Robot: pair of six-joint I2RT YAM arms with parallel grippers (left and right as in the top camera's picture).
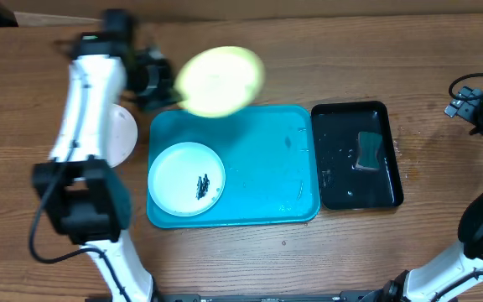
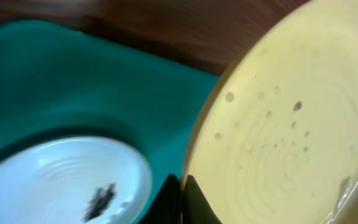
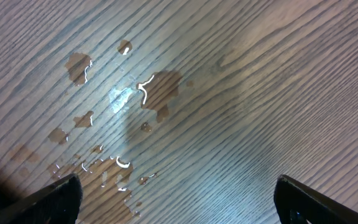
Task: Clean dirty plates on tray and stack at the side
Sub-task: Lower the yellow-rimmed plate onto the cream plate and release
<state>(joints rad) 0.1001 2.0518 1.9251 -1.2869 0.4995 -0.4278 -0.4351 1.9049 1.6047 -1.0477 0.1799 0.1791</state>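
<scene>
My left gripper (image 1: 171,87) (image 2: 182,200) is shut on the rim of the lime-green plate (image 1: 220,81) (image 2: 291,124). It holds the plate tilted above the far left corner of the turquoise tray (image 1: 267,168) (image 2: 73,74); small grey specks dot the plate's pale face. The light blue plate (image 1: 185,178) (image 2: 55,180) lies flat at the tray's left end with a dark clump of specks. A white plate (image 1: 126,134) rests on the table left of the tray, partly hidden by my left arm. My right gripper (image 1: 475,107) (image 3: 179,202) hovers open over bare wood at the far right.
A glossy black tray (image 1: 388,189) stands against the turquoise tray's right side, wet, with a dark sponge (image 1: 369,151) in it. Water drops (image 3: 135,93) lie on the wooden table below my right gripper.
</scene>
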